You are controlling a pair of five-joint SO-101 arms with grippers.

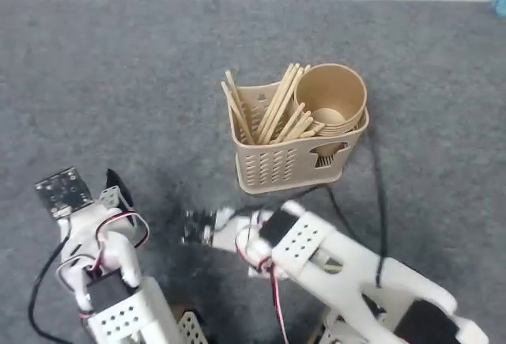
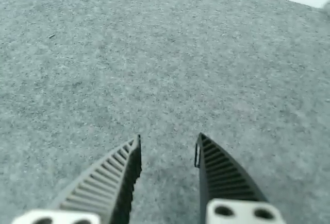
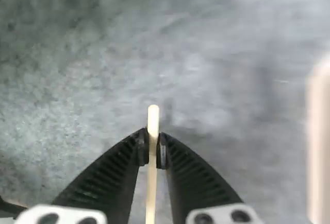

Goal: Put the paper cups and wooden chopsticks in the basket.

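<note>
A beige slotted basket stands mid-table. Several wooden chopsticks lean in its left half, and stacked paper cups fill its right half. In the right wrist view, my right gripper is shut on a single wooden chopstick, whose tip pokes out just past the fingertips above the grey mat. From above, that gripper sits low in front of the basket, to its left. My left gripper is open over bare mat, with nothing between its fingers, and it rests at the near left.
A grey felt mat covers the table. A black cable runs along the basket's right side toward the right arm's base. The basket's pale wall shows at the edge of the right wrist view.
</note>
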